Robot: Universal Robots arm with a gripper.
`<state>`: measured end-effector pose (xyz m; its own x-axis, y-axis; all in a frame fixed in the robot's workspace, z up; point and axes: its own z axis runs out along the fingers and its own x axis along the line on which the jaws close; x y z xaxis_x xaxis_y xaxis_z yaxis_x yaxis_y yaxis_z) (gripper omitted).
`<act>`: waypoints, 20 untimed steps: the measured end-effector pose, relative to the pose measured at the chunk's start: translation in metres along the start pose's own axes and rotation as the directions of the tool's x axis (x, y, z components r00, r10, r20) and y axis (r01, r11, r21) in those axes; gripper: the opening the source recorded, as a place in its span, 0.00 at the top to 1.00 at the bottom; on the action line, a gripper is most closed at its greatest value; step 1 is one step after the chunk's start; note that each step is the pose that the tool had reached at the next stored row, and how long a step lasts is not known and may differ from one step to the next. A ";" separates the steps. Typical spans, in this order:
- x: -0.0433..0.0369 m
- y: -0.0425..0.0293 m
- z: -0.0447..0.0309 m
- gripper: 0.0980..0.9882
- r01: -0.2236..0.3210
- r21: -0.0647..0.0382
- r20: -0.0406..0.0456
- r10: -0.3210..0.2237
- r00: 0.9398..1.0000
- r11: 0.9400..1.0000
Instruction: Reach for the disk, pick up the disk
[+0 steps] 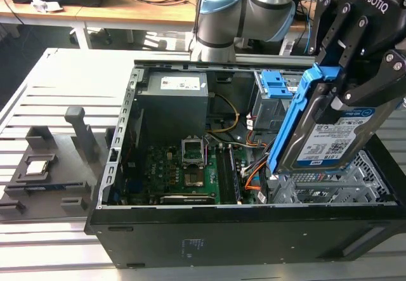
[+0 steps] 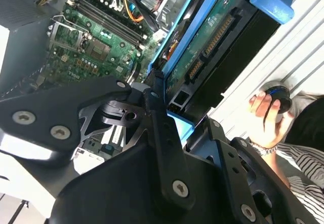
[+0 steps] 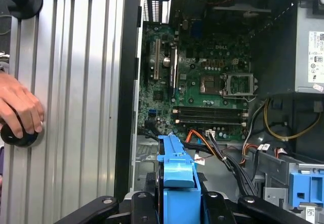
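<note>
Your gripper (image 1: 339, 87) is clamping its fingers on the disk (image 1: 330, 135), holding it tilted in the air above the drive cage (image 1: 323, 186) at the open case's (image 1: 254, 236) end on the exterior view's right. A hand (image 3: 17, 110) is resting on a black knob (image 3: 17, 135) beside the case.

The pale slatted desk (image 1: 51, 84) carries the open black computer case (image 1: 241, 230), set toward one end, and a dark grey fixture tray (image 1: 51, 167) beside it, holding a small silver chip (image 1: 39, 165).
</note>
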<state>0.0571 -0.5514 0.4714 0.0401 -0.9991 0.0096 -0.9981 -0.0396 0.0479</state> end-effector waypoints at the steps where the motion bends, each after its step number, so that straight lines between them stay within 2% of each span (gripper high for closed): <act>1: 0.0002 -0.0045 -0.0002 0.70 0.000 0.000 0.000 0.000 1.000 1.000; 10: 0.0014 -0.0346 -0.0016 0.70 0.000 0.000 0.000 0.000 1.000 1.000; 20: 0.0024 -0.0606 -0.0028 0.70 0.000 0.000 0.000 0.000 1.000 1.000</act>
<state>0.1179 -0.5514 0.4714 0.0401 -0.9991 0.0100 -0.9981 -0.0396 0.0479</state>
